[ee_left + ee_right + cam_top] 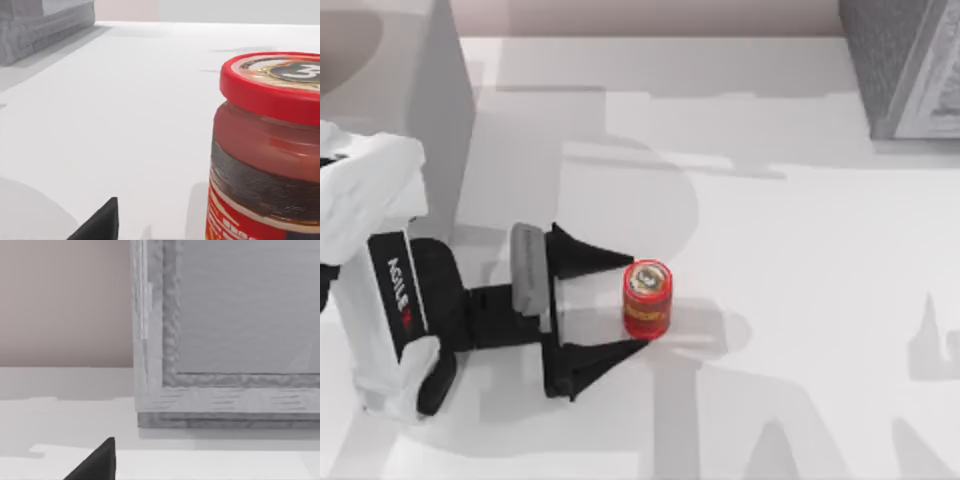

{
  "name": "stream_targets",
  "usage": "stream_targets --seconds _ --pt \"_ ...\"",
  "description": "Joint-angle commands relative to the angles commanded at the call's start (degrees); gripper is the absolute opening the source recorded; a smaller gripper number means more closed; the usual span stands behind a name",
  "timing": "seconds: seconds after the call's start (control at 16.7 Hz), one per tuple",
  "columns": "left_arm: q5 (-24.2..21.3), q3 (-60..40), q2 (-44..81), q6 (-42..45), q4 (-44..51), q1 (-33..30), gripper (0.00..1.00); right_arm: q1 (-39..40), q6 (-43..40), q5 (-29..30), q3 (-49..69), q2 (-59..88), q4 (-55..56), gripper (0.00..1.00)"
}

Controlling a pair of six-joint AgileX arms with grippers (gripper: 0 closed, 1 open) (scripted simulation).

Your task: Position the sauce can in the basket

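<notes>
The sauce can (647,298) stands upright on the white table, red with a yellow-orange label and a round printed top. My left gripper (638,303) is open, with its two black fingers on either side of the can's left part and not touching it. The left wrist view has the can (270,150) close up and one black fingertip (100,225) low down. The grey woven basket (900,65) stands at the far right corner of the table, well away from the can. My right gripper (160,476) is parked facing the basket's wall (225,405), with one fingertip (100,460) in sight.
A plain grey block (405,90) stands at the table's far left, behind my left arm. White tabletop stretches between the can and the basket, crossed by arm shadows.
</notes>
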State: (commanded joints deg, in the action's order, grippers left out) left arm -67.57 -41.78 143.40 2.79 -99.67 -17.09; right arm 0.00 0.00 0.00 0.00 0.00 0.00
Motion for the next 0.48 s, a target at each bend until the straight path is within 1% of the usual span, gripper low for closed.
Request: stream_targets --seconds 0.3,0.48 --pt "4.7 -1.9 -0.4 -0.5 1.9 -4.7 1.0 0.0 0.0 0.0 0.0 0.0 0.0 1.0" --pt "6.4 -2.5 -0.6 -0.5 2.6 -6.4 1.0 0.0 0.0 0.0 0.0 0.0 0.0 1.0"
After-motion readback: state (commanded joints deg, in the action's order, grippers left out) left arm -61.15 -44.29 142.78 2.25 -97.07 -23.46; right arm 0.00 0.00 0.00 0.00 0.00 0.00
